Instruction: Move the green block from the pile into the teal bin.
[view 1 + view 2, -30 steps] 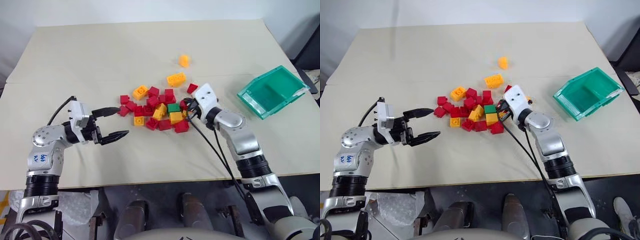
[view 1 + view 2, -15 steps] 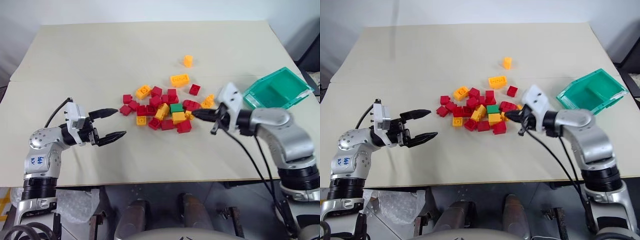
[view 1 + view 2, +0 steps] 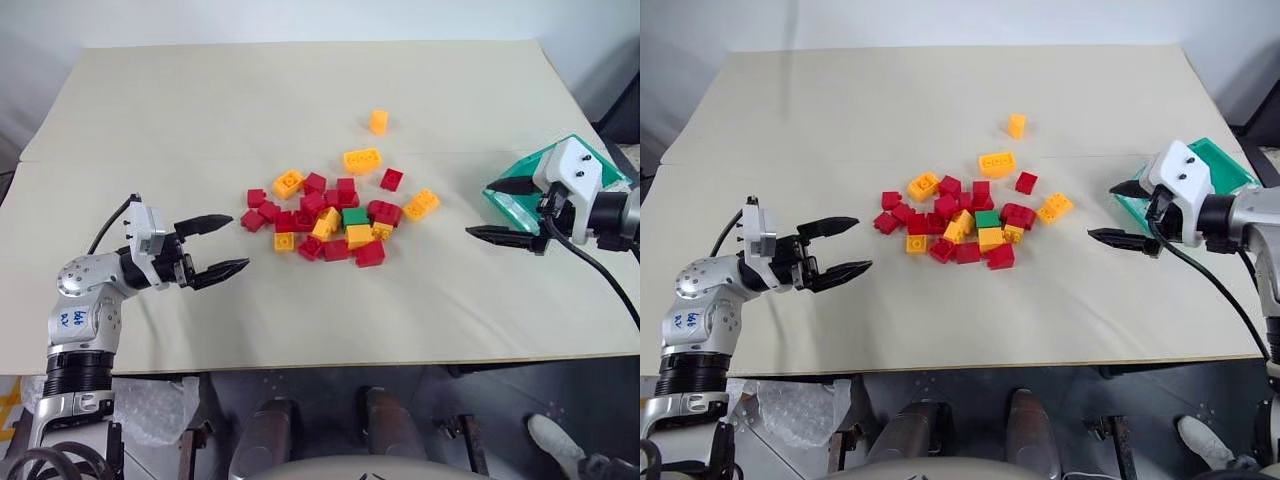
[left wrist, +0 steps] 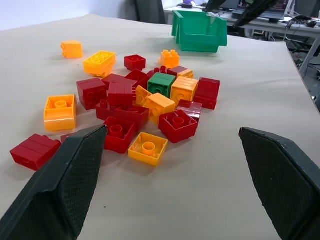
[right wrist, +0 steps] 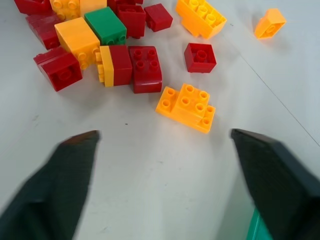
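Right end effector [image 3: 502, 208] swung away from the pile [image 3: 330, 215] toward the table's right edge since a second ago, fingers now spread wide and empty, hovering just beside the teal bin [image 3: 520, 195]; left one barely shifted. Green block [image 3: 352, 216] sits in the middle of the pile, mid-table, touching a yellow-orange brick [image 3: 358, 236] on its near side, not picked. Table [image 3: 250, 110] is a plain beige sheet. Left wrist view adds room clutter past the far table edge: dark desks, cables, plus the bin's solid green wall [image 4: 199, 33]. Right wrist view shows stud detail on a lone orange brick [image 5: 187, 107] lying apart from the pile. Left end effector [image 3: 220, 245] is released, empty, fingers level and aimed at the pile from the table's left side, well apart from it. Right arm reaches in from the right edge, fingers angled slightly down toward the pile.
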Motion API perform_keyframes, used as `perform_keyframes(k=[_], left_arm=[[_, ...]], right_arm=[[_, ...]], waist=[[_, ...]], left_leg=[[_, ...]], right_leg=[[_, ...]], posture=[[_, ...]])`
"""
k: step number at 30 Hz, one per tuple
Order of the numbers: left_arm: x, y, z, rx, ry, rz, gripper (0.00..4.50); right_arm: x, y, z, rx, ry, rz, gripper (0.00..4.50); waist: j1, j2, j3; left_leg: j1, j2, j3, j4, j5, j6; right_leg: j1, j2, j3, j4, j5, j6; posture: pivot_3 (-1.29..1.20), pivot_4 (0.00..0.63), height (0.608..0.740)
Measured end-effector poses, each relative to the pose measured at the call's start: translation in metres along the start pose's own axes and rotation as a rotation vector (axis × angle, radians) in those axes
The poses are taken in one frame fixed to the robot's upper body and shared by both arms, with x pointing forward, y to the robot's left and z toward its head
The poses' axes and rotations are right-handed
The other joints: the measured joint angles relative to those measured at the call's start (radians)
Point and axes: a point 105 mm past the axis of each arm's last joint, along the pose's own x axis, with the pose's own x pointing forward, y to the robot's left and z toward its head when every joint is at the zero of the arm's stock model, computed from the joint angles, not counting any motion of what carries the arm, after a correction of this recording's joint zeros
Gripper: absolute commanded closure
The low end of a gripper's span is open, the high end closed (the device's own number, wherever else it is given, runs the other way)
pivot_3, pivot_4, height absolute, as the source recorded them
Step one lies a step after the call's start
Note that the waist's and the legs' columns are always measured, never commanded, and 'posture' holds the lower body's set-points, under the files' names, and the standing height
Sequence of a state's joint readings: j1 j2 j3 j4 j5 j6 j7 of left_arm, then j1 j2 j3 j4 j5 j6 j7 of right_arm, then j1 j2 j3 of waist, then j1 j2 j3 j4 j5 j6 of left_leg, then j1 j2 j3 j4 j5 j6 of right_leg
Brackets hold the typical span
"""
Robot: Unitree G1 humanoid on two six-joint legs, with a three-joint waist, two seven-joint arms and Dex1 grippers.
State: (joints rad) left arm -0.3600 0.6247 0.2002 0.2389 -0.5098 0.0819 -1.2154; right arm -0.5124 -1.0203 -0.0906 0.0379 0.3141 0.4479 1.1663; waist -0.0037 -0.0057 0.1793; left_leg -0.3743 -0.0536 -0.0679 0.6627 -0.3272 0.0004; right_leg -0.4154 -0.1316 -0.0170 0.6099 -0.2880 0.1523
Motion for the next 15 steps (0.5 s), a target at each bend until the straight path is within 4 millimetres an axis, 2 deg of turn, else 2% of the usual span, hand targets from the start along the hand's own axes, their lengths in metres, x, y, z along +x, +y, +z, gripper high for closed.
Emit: perform_keyframes(k=[4, 8, 12, 15], left_arm=[[-0.001, 0.001, -0.001, -0.002, 0.0, 0.005, 0.0], [0.002, 0.002, 0.002, 0.015, -0.012, -0.001, 0.0], [0.005, 0.002, 0.006, 0.032, -0.03, -0.012, 0.0], [0.007, 0.0, 0.005, 0.03, -0.034, -0.026, 0.0]], right_arm=[[0.0, 0.006, -0.001, 0.003, 0.02, 0.01, 0.03], [0.012, 0.007, 0.018, 0.015, -0.018, -0.034, 0.03], [0.052, 0.024, 0.037, 0.105, -0.059, 0.005, 0.03], [0.083, 0.042, 0.042, 0.163, -0.027, 0.057, 0.03]], waist=[[0.003, 0.0, 0.0], [0.002, 0.0, 0.0], [-0.003, 0.0, 0.0], [0.0, 0.0, 0.0]], left_leg=[[0.0, -0.001, 0.0, 0.001, 0.0, 0.0], [0.0, 0.0, 0.0, 0.001, 0.0, 0.0], [0.0, 0.001, 0.0, 0.001, 0.0, -0.001], [0.0, 0.0, -0.001, 0.001, 0.0, -0.001]], right_leg=[[0.0, -0.001, 0.0, 0.0, 0.0, 0.0], [0.0, -0.001, 0.0, -0.002, 0.0, 0.0], [0.0, 0.0, 0.0, -0.001, 0.0, 0.0], [-0.001, 0.0, 0.0, 0.001, 0.0, 0.0]], posture=[[0.0, 0.15, 0.74], [0.0, 0.15, 0.74], [0.0, 0.15, 0.74], [0.0, 0.15, 0.74]])
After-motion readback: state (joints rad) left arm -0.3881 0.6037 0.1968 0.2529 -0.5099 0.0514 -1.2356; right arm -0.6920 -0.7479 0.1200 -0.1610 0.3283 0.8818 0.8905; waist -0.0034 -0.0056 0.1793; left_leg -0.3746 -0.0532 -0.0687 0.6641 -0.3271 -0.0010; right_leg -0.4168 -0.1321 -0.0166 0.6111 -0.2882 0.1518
